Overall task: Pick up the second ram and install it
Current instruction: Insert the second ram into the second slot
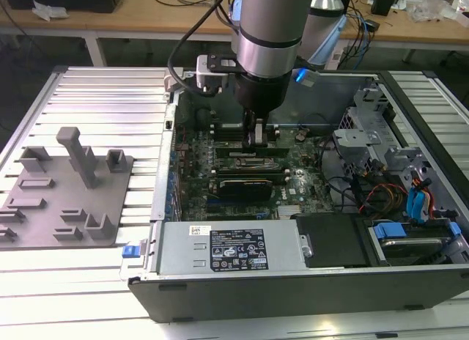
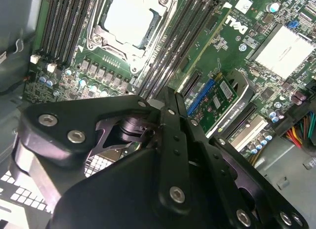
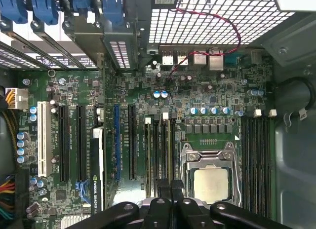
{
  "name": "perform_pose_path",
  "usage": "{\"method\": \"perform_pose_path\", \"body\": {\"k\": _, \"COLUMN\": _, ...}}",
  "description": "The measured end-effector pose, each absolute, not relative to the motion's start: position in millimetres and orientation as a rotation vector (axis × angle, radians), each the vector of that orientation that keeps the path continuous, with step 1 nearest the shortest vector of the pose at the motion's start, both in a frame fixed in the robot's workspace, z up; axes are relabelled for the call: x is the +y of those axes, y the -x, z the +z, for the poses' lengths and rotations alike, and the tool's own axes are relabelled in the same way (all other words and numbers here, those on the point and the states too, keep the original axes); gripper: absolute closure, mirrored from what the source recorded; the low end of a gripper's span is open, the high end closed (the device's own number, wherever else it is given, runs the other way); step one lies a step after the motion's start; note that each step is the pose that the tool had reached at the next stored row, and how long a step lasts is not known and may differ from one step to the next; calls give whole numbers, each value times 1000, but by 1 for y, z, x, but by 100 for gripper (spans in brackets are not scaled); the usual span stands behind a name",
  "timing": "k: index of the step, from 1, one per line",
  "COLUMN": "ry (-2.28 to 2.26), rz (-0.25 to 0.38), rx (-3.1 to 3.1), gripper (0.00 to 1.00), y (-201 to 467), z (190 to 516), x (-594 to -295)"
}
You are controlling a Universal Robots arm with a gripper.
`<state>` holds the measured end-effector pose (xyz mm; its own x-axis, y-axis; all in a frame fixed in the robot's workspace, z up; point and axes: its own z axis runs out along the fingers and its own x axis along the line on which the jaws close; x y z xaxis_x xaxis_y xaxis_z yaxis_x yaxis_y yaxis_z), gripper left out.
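While pressed together, the black metal tool (image 1: 255, 142) is held above long black memory slots (image 3: 159, 150), at twelve o'clock of the black rectangular card (image 1: 245, 186) in the exterior view

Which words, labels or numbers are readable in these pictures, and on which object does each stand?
No text reads with certainty.
Label on the power supply: print too small.
White logo on the motherboard: a maker's mark only.
Print on the graphics card: too small.
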<state>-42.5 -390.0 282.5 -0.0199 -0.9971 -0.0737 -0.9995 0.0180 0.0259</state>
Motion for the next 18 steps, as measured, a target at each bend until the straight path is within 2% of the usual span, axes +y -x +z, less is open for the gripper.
{"method": "perform_pose_path", "body": {"k": 10, "ry": 2174, "rz": 109, "rx": 2217, "gripper": 91, "y": 43, "z": 279, "x": -390}}
{"method": "perform_pose_path", "body": {"k": 18, "ry": 2177, "rz": 102, "rx": 2208, "gripper": 91, "y": 43, "z": 259, "x": -390}}
